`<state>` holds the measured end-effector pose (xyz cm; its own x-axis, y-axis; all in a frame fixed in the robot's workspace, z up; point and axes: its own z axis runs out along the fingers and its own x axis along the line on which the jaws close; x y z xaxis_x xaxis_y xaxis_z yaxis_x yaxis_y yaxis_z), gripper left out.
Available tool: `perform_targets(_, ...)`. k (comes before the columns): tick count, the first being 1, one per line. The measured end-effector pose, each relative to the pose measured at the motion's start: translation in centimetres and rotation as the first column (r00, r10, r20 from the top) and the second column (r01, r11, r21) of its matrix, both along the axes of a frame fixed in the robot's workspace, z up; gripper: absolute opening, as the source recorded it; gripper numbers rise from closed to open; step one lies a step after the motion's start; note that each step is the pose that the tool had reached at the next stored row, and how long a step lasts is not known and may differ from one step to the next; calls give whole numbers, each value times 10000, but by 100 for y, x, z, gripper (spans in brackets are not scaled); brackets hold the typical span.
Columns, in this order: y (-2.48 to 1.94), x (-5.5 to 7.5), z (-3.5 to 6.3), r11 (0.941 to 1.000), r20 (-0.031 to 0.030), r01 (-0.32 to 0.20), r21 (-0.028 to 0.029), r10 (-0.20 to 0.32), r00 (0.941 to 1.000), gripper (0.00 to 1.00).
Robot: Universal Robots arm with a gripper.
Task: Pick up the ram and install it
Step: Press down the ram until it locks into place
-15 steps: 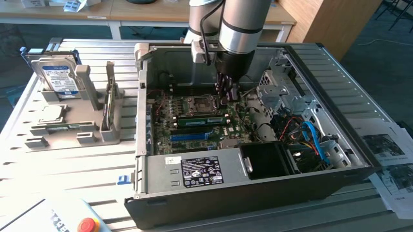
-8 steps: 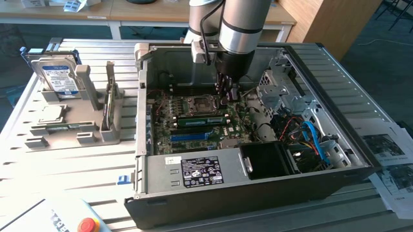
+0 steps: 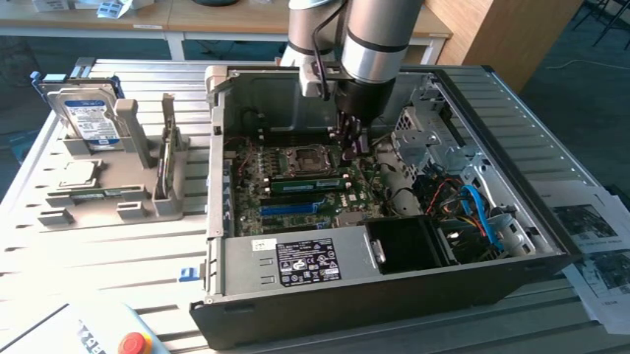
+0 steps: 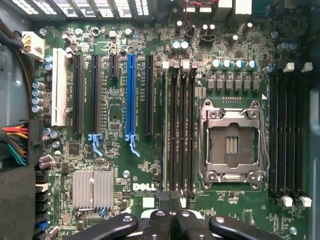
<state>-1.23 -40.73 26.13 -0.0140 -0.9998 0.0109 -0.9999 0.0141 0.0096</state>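
Wrist view: gripper [image 4: 170,210] closed over mobo slots [image 4: 178,130].

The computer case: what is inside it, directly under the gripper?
Under the shut gripper inside the computer case lies the green motherboard, with black memory slots beside the empty processor socket. The slots' near ends are covered by the fingers.

Tool [image 3: 352,140] hemmed: drive cage [image 3: 426,136] beside, board [image 4: 120,165] below
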Motion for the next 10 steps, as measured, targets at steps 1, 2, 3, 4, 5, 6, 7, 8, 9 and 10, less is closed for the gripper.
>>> perform_targets(1, -2, 9, 0, 10000, 0, 0, -1, 0, 10000, 10)
perform_targets(2, -3, 17, 0, 10000, 0, 0, -1, 0, 10000, 10)
perform_targets(3, -4, 24, -1, 10000, 0, 1, 0, -1, 10000, 10)
perform_targets(4, -4, 28, -1, 10000, 0, 0, -1, 0, 10000, 10)
perform_targets(5, -4, 27, -1, 10000, 0, 1, -1, -1, 10000, 10)
perform_targets(6, -4, 27, -1, 10000, 0, 2, -1, -2, 10000, 10)
perform_targets(7, -4, 27, -1, 10000, 0, 2, -1, -2, 10000, 10)
perform_targets(8, -4, 27, -1, 10000, 0, 1, -1, -1, 10000, 10)
perform_targets(9, -5, 27, -3, 10000, 1, 1, 3, -1, 10000, 10)
perform_targets(10, -5, 27, -8, 10000, 1, 1, 5, -1, 10000, 10)
